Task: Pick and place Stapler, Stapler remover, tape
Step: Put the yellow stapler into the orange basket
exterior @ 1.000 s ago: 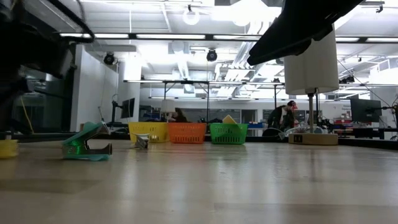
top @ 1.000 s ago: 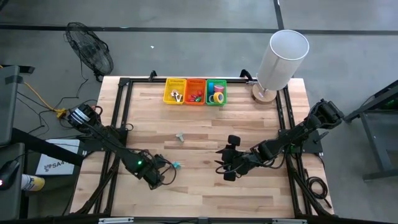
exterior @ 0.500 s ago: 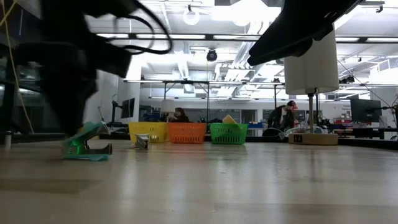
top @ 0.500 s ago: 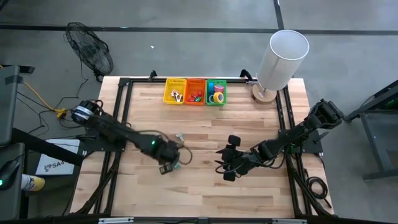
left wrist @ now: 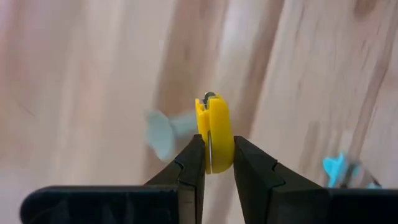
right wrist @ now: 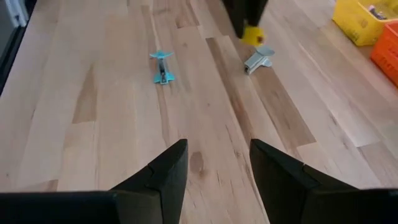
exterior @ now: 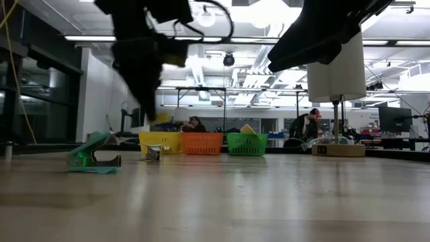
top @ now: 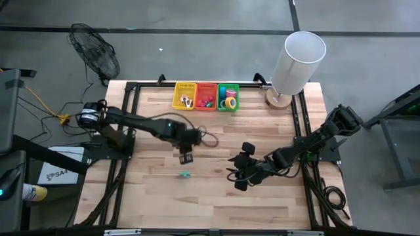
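Yellow staple remover (left wrist: 213, 132) sits pinched between the left hand's (left wrist: 214, 165) fingers — lifted off wood.

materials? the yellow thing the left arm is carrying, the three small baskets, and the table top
Yellow staple remover, clamped in the left gripper: looks like glossy moulded plastic, with a thin grey edge at its tip that may be metal.
Three baskets: likely plastic; saturated yellow, orange, green with mesh-like walls.
Table top: wood, pale jointed planks with visible grain and a slight sheen.
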{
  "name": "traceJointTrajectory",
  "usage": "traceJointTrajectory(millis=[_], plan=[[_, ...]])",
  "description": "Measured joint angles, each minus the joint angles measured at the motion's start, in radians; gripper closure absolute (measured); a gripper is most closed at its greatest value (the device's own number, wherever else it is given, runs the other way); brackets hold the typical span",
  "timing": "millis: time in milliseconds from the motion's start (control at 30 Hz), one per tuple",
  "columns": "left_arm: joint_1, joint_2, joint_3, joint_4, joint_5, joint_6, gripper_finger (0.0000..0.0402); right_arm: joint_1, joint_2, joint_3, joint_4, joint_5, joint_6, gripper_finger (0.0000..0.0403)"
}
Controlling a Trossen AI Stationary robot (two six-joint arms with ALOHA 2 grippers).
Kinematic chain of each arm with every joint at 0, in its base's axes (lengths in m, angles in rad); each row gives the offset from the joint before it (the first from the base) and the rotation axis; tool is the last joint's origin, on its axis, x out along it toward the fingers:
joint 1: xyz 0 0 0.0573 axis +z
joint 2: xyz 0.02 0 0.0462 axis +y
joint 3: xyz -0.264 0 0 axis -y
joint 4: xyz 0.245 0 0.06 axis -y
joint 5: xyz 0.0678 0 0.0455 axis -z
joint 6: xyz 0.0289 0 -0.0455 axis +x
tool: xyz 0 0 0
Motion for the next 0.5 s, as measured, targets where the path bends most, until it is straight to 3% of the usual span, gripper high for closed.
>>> traceJointTrajectory(millis=[267,500], plan=[[0.149,0.0,0.116,0.003,0.007,0.182,0.0343,0.0,0.0,0.0,-0.004,0.044,0.018,0.0238],[0.298,0.0,0.146,0.058,0.089,0.33,0.0343,0.0,0.0,0.0,-0.004,0.044,0.002,0.0238]])
